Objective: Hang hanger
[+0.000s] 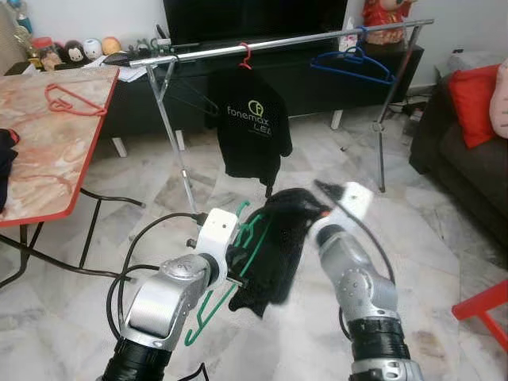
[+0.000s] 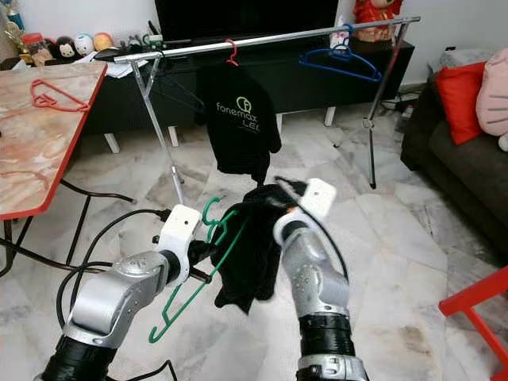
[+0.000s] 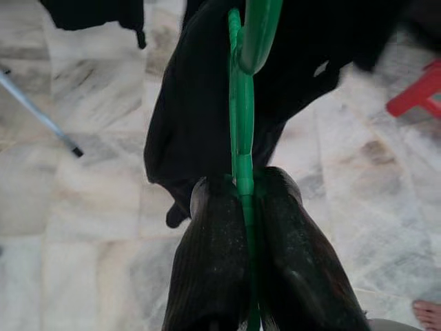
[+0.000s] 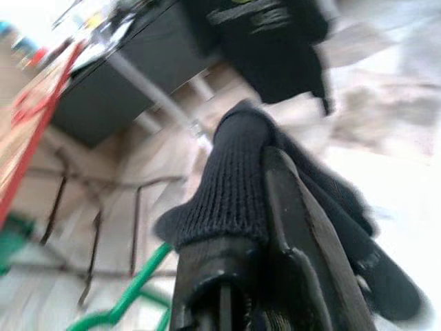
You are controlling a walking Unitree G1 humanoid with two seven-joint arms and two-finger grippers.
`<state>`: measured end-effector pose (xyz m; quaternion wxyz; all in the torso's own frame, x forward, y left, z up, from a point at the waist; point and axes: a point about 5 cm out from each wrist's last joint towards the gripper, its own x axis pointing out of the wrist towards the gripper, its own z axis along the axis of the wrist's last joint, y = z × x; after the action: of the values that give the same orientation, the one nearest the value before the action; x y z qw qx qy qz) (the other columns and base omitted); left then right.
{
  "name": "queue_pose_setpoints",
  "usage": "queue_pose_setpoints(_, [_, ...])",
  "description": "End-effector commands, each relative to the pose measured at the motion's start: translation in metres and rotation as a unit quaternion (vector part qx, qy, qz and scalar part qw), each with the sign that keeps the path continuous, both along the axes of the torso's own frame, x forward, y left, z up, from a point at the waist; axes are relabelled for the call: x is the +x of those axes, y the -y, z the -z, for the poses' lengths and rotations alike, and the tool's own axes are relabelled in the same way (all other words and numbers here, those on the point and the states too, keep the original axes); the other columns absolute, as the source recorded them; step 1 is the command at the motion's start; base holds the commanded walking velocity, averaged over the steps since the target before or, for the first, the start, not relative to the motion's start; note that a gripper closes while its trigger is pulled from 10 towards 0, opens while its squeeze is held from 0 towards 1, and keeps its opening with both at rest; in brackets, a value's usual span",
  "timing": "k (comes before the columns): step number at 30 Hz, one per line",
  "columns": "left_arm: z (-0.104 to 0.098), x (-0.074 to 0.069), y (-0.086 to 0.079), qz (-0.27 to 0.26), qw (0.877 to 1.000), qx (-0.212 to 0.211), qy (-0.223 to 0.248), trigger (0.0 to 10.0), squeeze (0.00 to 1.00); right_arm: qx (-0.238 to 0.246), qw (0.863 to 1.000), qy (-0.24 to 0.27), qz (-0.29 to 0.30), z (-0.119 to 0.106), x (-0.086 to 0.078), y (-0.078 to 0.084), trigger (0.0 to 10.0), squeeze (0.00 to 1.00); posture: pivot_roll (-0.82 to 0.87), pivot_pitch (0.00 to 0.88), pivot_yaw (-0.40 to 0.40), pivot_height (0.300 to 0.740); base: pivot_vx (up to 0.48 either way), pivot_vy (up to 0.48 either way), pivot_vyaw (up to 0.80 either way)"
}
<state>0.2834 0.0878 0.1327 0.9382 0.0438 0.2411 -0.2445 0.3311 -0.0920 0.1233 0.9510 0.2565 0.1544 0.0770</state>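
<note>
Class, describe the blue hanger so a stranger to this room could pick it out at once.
Find the long silver clothes rail standing in front of the dark TV cabinet. Follow it towards the sofa end: the blue hanger hangs there by its hook. It is bare, while the red hanger nearer the middle carries a black printed T-shirt.

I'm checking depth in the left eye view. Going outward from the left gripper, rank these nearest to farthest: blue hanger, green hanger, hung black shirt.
1. green hanger, clamped in the left gripper.
2. hung black shirt, ahead on the rail's middle.
3. blue hanger, far right of the rail.
</note>
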Motion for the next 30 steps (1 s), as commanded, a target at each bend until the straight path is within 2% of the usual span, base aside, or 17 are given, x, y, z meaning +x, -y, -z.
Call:
queue_pose_setpoints(1, [-0.011, -0.002, 0.007, 0.027, 0.999, -0.022, 0.019, 10.0, 0.0, -0.002, 0.999, 0.024, -0.03, -0.01, -0.002, -0.01, 10.0, 0.0, 0.03, 0.0, -0.008, 0.74, 0.0, 0.0, 0.0])
queue_pose_setpoints(4, [-0.011, -0.008, 0.012, 0.056, 0.998, -0.036, 0.008, 10.0, 0.0, -0.009, 0.999, 0.029, -0.034, -0.01, -0.002, -0.008, 10.0, 0.0, 0.03, 0.0, -0.006, 0.74, 0.0, 0.0, 0.0])
queue_pose_setpoints(5, [-0.009, -0.011, 0.011, 0.071, 0.997, -0.027, 0.004, 10.0, 0.0, -0.017, 0.999, 0.031, -0.028, -0.01, 0.0, -0.004, 10.0, 0.0, 0.03, 0.0, -0.006, 0.74, 0.0, 0.0, 0.0])
queue_pose_setpoints(13, [-0.005, -0.018, -0.004, 0.097, 0.995, -0.006, -0.004, 10.0, 0.0, -0.051, 0.998, 0.041, 0.001, -0.016, 0.011, 0.025, 10.0, 0.0, 0.03, 0.0, -0.006, 0.74, 0.0, 0.0, 0.0])
queue_pose_setpoints(17, [-0.006, -0.019, -0.005, 0.104, 0.995, -0.012, -0.007, 10.0, 0.0, -0.056, 0.997, 0.054, -0.006, -0.021, 0.015, 0.029, 10.0, 0.0, 0.03, 0.0, -0.005, 0.74, 0.0, 0.0, 0.0])
queue_pose_setpoints(20, [-0.004, -0.021, -0.001, 0.119, 0.992, -0.023, -0.017, 10.0, 0.0, -0.059, 0.995, 0.075, -0.037, -0.027, 0.019, 0.032, 10.0, 0.0, 0.03, 0.0, -0.005, 0.74, 0.0, 0.0, 0.0])
queue_pose_setpoints(27, [-0.003, -0.014, 0.002, 0.087, 0.996, -0.023, -0.006, 10.0, 0.0, -0.055, 0.993, 0.082, -0.063, -0.03, 0.017, 0.03, 10.0, 0.0, 0.02, 0.0, -0.006, 0.74, 0.0, 0.0, 0.0])
queue_pose_setpoints(30, [-0.005, -0.008, 0.001, 0.057, 0.998, -0.015, 0.011, 10.0, 0.0, -0.039, 0.993, 0.08, -0.073, -0.029, 0.012, 0.025, 10.0, 0.0, 0.02, 0.0, -0.007, 0.74, 0.0, 0.0, 0.0])
